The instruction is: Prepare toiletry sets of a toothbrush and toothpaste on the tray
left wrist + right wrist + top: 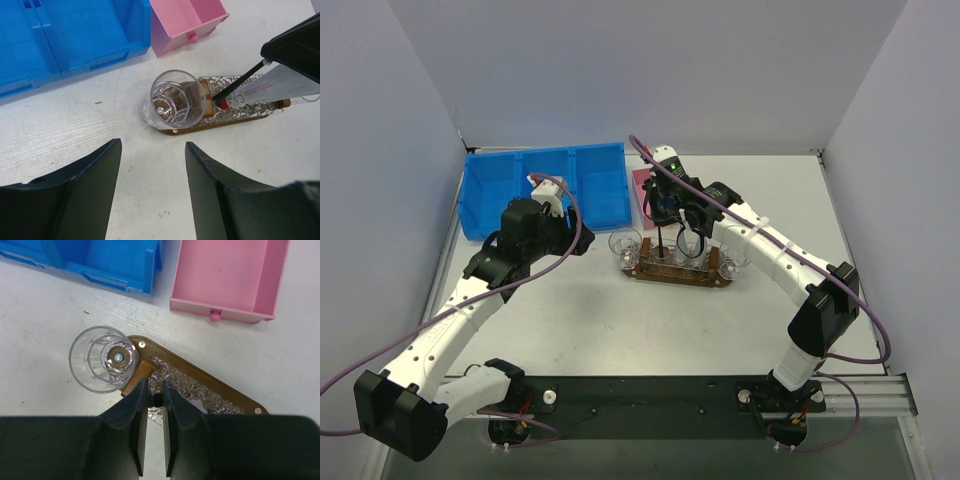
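Right hand (pixel 155 387) is pinched narrow on a thin black stick-like toothbrush. The toothbrush slants down, and its lower end stands in a clear holder, left of the middle of the dark brown oval wooden tray (pixel 210 382). The tray lies on the white surface (pixel 50 315), roughly centre, just in front of the pink square open box (pixel 230 275). It is near the blue compartmented plastic bin (pixel 75 35), which sits to its left and further back. The clear, textured holder covers the tray's middle.

A small clear plastic cup (pixel 103 359) stands upright at the tray's left end, with nothing inside that can be seen. A second clear cup (pixel 736 262) stands at the right end; its contents are too small to tell.

A small white squeeze tube with printed text (pixel 280 87) lies tilted just beside the toothbrush, over the tray's right half. I cannot tell whether it rests in a cup or against the hand.

Left hand (pixel 152 147) is spread wide and holds nothing. It hovers above bare surface to the left of the tray, pointed at the left-end cup and apart from it.
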`<state>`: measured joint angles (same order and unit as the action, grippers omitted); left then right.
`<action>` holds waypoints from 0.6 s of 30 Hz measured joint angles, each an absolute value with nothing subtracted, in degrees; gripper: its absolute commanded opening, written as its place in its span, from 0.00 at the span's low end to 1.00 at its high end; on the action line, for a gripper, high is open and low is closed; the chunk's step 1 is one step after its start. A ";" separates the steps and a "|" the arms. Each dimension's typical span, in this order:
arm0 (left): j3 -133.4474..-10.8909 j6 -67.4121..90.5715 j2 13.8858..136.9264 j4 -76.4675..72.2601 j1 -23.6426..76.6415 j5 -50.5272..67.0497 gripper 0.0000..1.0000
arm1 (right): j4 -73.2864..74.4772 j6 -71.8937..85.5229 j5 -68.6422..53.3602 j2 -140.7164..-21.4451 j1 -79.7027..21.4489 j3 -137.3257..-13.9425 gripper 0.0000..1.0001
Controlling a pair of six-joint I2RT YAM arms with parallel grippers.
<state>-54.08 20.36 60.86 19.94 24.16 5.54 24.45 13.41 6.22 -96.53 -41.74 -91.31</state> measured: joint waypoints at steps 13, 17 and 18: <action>-54.08 20.38 60.86 19.94 23.88 5.56 0.64 | 24.25 14.26 6.20 -96.53 -41.78 -91.26 0.00; -54.08 20.36 60.86 19.94 23.88 5.56 0.64 | 24.25 14.79 6.17 -96.53 -41.78 -91.26 0.00; -54.08 20.38 60.86 19.94 23.88 5.56 0.64 | 24.25 14.92 6.17 -96.53 -41.78 -91.26 0.00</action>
<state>-54.08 20.38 60.86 19.94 23.88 5.56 24.25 14.92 6.17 -96.53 -41.78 -91.26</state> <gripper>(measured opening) 0.639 0.104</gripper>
